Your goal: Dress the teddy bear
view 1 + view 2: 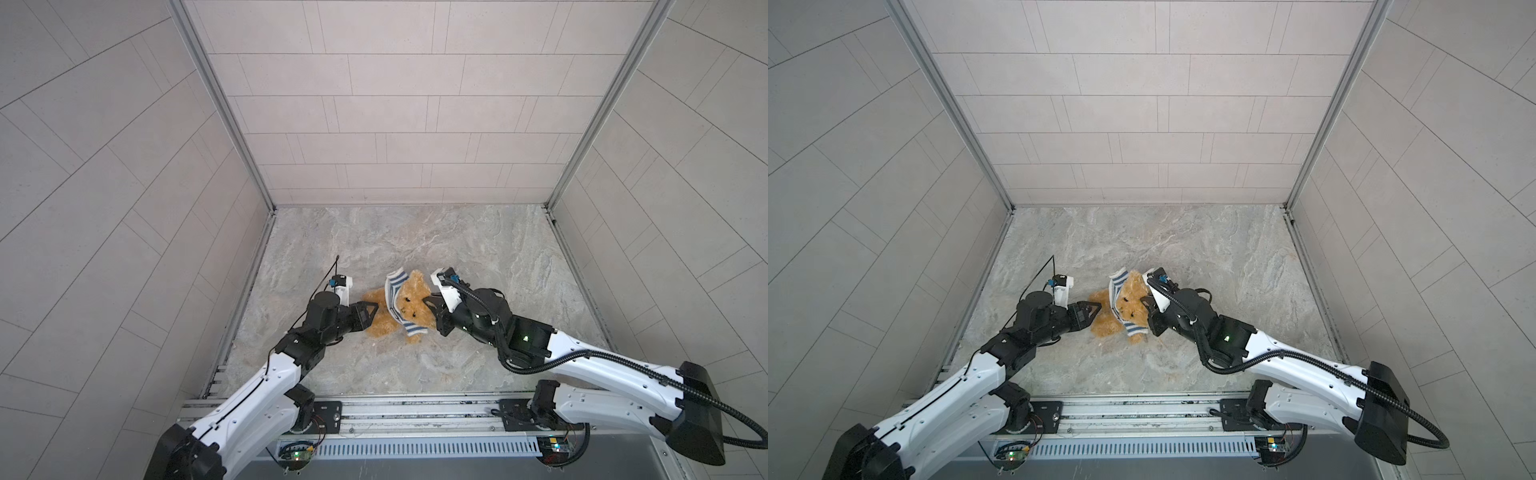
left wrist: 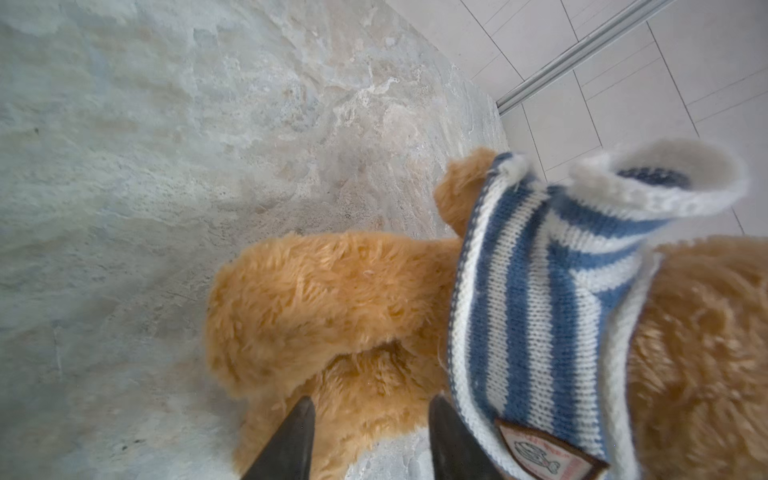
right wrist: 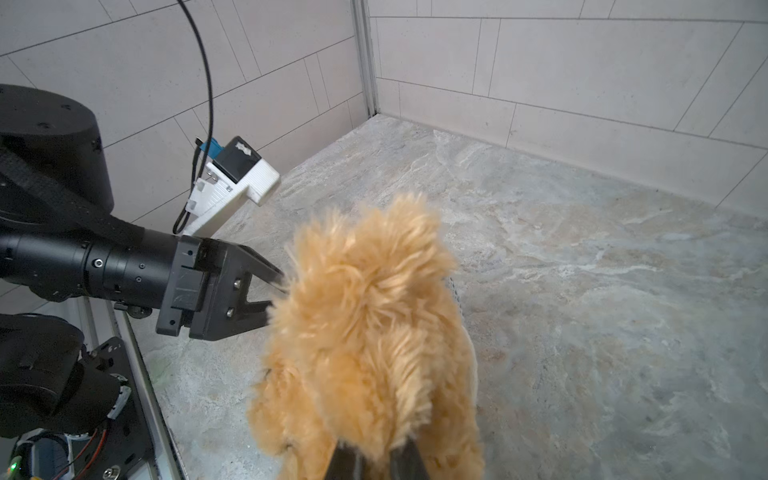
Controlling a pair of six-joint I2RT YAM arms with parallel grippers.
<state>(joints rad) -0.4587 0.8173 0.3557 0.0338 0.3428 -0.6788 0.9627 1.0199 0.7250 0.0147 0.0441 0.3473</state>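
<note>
The golden-brown teddy bear [image 1: 409,305] [image 1: 1131,303] lies on the marble floor in both top views. A blue-and-white striped shirt [image 1: 395,286] [image 1: 1117,286] is bunched around its neck and chest. In the left wrist view the shirt [image 2: 532,291] shows a badge [image 2: 540,453] and one empty sleeve standing up. My left gripper [image 1: 376,309] [image 2: 372,405] [image 3: 277,291] is open, its jaws either side of the bear's furry lower body [image 2: 332,299]. My right gripper [image 1: 428,303] [image 3: 376,446] is shut on the fur of the bear's head [image 3: 365,311].
Tiled walls close the cell on three sides, with metal corner posts [image 1: 232,112] [image 1: 598,112]. An aluminium rail [image 1: 415,409] carries both arm bases along the front edge. Marble floor [image 1: 478,249] stretches behind the bear to the back wall.
</note>
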